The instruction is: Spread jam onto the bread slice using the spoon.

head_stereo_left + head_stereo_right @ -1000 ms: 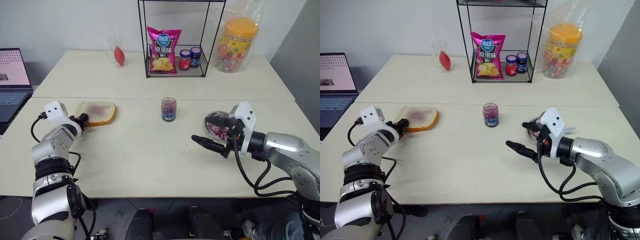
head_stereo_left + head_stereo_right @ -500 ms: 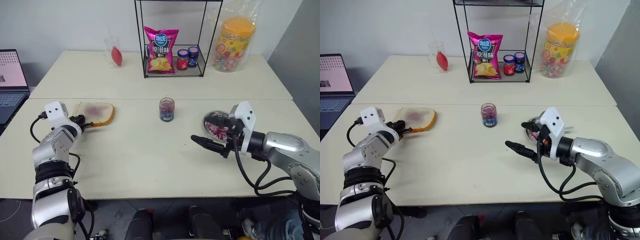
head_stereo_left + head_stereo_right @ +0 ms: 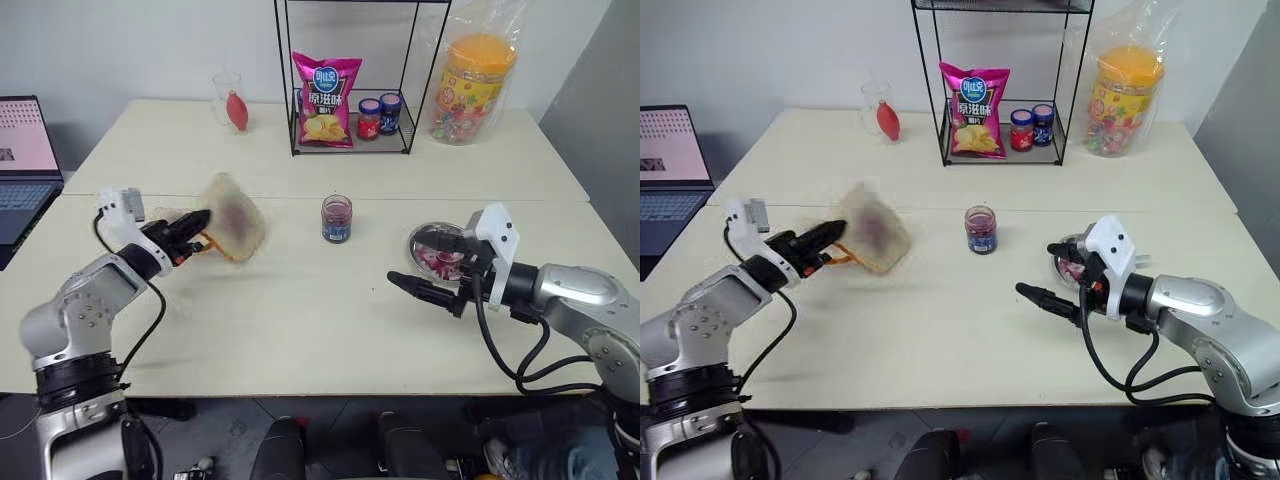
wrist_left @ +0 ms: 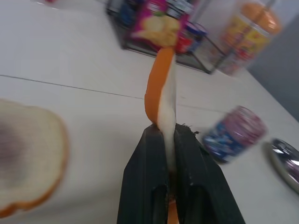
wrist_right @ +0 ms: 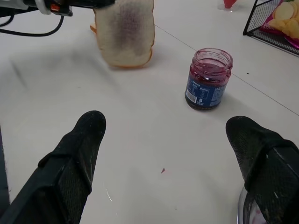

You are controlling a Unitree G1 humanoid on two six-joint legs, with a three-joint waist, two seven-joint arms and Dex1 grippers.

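- Biggest change from a second back: the left gripper (image 3: pixel 198 222) has closed on the bread slice (image 3: pixel 238 218), lifted it off the table (image 3: pixel 300 320) and swung it toward the middle; the right arm hasn't budged
- Head views: the slice hangs tilted and nearly upright off the fingertips, stained face toward the middle of the table, pinched at one edge; my guess is the edge grip keeps the fingers off the part that gets spread on
- Head views again: the right gripper (image 3: pixel 410 260) hovers low over the table with its fingers spread wide and nothing in them, right next to the steel dish (image 3: pixel 418 238), which has purple smears inside; looks like it's parked there for the spoon work, though I can't pick the spoon out
- The jam (image 3: pixel 337 222) sits in its open glass jar mid-table, between the two arms, so either one can get to it
- Left wrist view: both black fingers are pressed together on the slice, seen edge-on with the crust rising straight up between them; a second slice (image 4: pixel 23 158) lies flat on the table off to one side
- Right wrist view: the two pads stand far apart with bare table between; beyond them stands the jar, well apart from the held slice; so far the bread has only that purple stain, no fresh jam
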